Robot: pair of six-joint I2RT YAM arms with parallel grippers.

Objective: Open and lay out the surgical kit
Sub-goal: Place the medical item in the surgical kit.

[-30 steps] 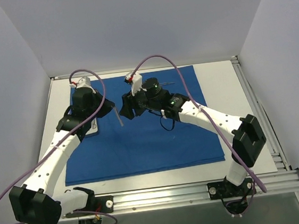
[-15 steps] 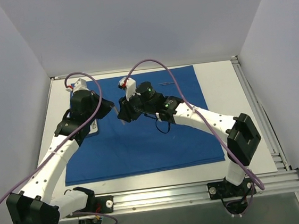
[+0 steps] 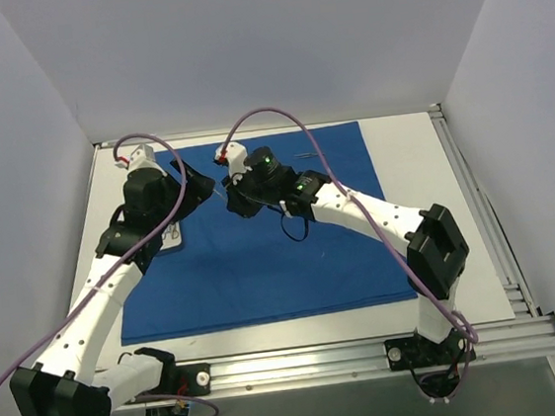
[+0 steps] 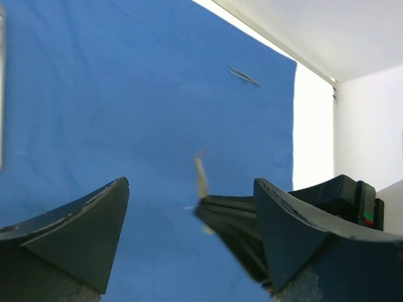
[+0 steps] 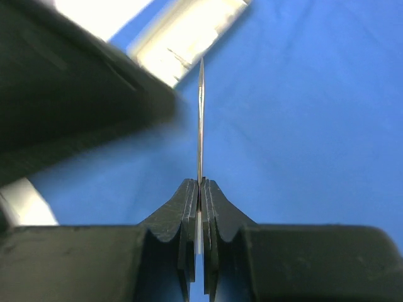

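- Right gripper (image 5: 200, 184) pinches a thin metal instrument (image 5: 201, 119) tight; left gripper (image 4: 190, 189) gapes wide, empty.
- Looks like the laying-out step: next, set it flat on the blue cloth (image 3: 264, 269).

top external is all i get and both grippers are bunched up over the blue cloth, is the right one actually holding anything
Observer: yes. The right wrist view shows the right gripper shut on a thin metal instrument, which sticks straight out past its tips.
Operator: is the left gripping it too
Observer: no. The left wrist view shows the left gripper open, jaws wide apart. The instrument sits in the gap and touches neither side.
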